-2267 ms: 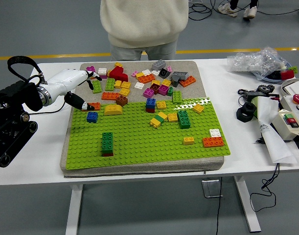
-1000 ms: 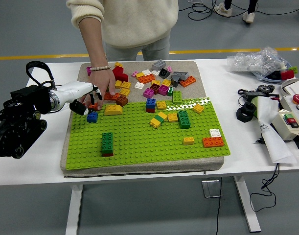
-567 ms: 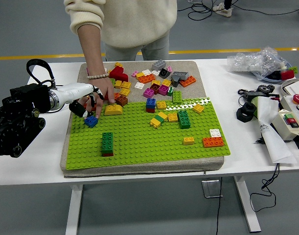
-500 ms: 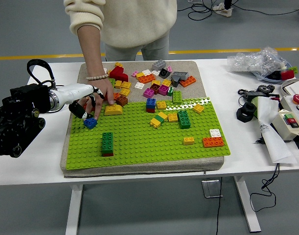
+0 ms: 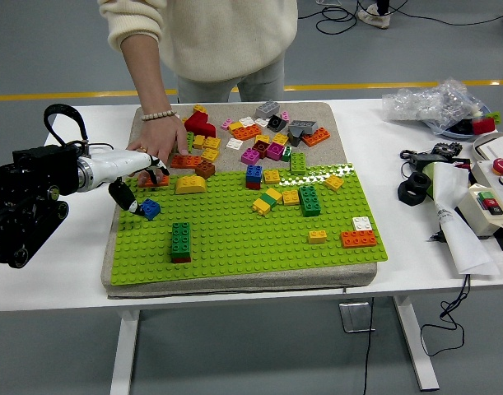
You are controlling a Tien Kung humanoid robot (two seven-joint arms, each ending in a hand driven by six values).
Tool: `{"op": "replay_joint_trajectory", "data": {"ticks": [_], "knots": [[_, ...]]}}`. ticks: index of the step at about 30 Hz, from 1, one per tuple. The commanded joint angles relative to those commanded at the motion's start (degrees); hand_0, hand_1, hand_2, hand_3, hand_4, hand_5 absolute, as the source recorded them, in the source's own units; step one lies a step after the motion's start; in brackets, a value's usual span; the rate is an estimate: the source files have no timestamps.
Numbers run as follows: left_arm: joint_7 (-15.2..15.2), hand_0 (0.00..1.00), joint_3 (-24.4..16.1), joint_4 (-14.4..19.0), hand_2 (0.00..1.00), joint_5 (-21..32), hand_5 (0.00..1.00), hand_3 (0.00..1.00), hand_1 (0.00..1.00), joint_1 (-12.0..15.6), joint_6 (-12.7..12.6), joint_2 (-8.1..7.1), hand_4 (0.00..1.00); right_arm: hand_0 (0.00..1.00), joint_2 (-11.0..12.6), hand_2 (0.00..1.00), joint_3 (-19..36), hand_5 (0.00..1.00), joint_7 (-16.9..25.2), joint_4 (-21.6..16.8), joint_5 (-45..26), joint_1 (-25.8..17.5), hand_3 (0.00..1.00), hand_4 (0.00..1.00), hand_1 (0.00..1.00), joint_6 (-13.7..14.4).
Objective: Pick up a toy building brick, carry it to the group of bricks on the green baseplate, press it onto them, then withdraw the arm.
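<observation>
My left hand point(image 5: 142, 188), white with black fingertips, reaches in over the left edge of the green baseplate point(image 5: 235, 243). Its fingers are spread and hold nothing. The thumb tip points down beside a small blue brick point(image 5: 151, 209) lying on the plate. A person's hand point(image 5: 160, 138) with a bead bracelet rests just behind my fingers, partly covering them, near an orange brick point(image 5: 158, 178). On the plate stand a blue-on-red stack point(image 5: 253, 176), a yellow and green cluster point(image 5: 267, 200), a dark green brick point(image 5: 309, 200) and a green stack point(image 5: 180, 241).
Several loose bricks point(image 5: 255, 132) lie on the grey mat point(image 5: 333, 123) behind the plate. The person stands at the far edge. At the right are black parts point(image 5: 416, 188), white paper point(image 5: 457, 222), a button box point(image 5: 491, 202) and a plastic bag point(image 5: 428, 103).
The person's hand has pulled back from the blue brick toward the mat. My left hand has sunk a little, its thumb now beside the blue brick, which has shifted slightly.
</observation>
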State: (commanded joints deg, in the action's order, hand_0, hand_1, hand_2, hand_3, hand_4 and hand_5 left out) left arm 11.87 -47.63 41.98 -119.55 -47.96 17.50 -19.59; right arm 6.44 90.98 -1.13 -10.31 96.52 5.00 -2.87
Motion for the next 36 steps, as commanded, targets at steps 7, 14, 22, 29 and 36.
{"op": "replay_joint_trajectory", "data": {"ticks": [7, 14, 22, 29, 36], "knots": [[0.4, 0.905, 1.7, -0.9, 0.702, 0.7, 0.088, 0.823, 0.847, -0.1, -1.2, -0.49, 0.971, 0.771, 0.0, 0.741, -0.1, 0.768, 0.0, 0.0, 0.0, 0.1, 0.764, 0.998, 0.689, 0.0], [0.8, 0.903, 3.7, -1.1, 0.689, 1.3, 0.082, 0.819, 0.842, -0.3, -2.8, -0.51, 0.960, 0.771, 0.0, 0.741, -0.2, 0.768, 0.0, 0.0, 0.0, 0.2, 0.764, 0.998, 0.690, 0.0], [1.0, 0.896, 5.1, -0.7, 0.655, 2.0, 0.067, 0.807, 0.834, -0.2, -4.2, -0.33, 0.930, 0.771, -0.1, 0.741, -0.3, 0.769, -0.1, 0.0, -0.3, 0.2, 0.764, 0.998, 0.690, 0.0], [1.2, 0.891, 6.7, -0.6, 0.644, 2.5, 0.062, 0.801, 0.829, 0.0, -4.9, -0.26, 0.915, 0.771, -0.1, 0.741, -0.3, 0.768, -0.1, 0.0, -0.4, 0.3, 0.764, 0.998, 0.690, 0.0], [1.3, 0.885, 8.0, -0.7, 0.634, 2.7, 0.051, 0.794, 0.828, -0.2, -5.4, -0.50, 0.900, 0.770, -0.1, 0.741, -0.3, 0.768, -0.1, 0.0, -0.5, 0.4, 0.764, 0.998, 0.690, 0.1]]}}
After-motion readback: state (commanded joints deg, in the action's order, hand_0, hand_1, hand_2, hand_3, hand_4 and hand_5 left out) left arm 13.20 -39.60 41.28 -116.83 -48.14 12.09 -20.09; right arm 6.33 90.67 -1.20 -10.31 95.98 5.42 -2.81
